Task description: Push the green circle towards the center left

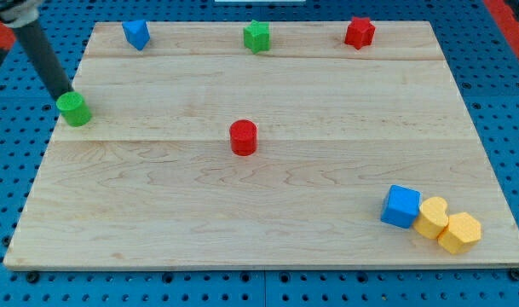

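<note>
The green circle [74,110] stands at the left edge of the wooden board [268,213], a little above mid-height. My tip [66,93] touches its top-left side; the dark rod slants up to the view's top left corner. A red circle [243,137] stands near the board's middle.
Along the view's top stand a blue block [136,34], a green star-like block [257,36] and a red star-like block [359,32]. At the bottom right a blue cube [401,206], a yellow heart-like block [431,217] and a yellow hexagon [459,233] sit clustered together.
</note>
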`<state>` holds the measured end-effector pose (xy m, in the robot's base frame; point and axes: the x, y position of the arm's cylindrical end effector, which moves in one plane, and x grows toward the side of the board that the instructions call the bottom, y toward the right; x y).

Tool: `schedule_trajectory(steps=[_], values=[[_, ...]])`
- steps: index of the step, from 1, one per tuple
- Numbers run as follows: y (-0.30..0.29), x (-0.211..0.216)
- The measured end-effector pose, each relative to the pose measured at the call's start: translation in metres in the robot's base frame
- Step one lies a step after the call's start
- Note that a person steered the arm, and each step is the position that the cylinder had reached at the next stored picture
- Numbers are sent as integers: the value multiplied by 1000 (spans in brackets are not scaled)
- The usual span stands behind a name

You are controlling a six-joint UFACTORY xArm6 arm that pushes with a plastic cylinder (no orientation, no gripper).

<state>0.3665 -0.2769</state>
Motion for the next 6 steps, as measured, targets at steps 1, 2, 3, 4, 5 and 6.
schedule_trajectory(steps=[1,2,3,4,5,6], values=[[-20,2],[-28,1],[-26,5],[-17,17],[-15,41],[-8,46]])
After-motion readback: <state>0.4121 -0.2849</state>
